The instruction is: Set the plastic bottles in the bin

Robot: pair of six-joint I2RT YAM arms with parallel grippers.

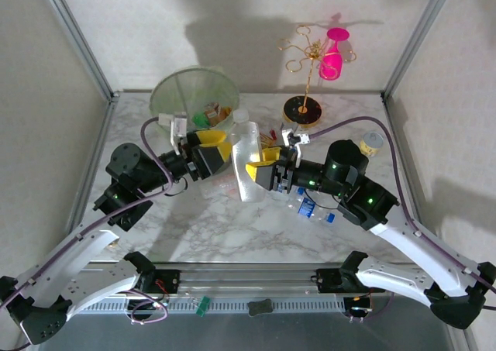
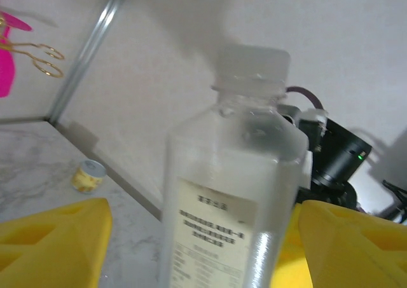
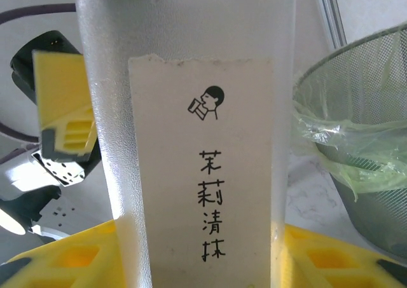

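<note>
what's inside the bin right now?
Small green and tan scraps lie in the bin, against its near right wall. The left arm's wrist covers the near rim, so what lies below it is unseen.

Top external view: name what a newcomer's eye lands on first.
A frosted plastic bottle at mid-table is clamped in the right pincer, the left pincer open just beside it. Back left sits the lined bin; a bright pink cup hangs on a gold stand back right.

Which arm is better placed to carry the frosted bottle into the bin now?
Left, likely: the right gripper is shut on the frosted bottle, but the left gripper stands open beside it, on the bin's side.
</note>
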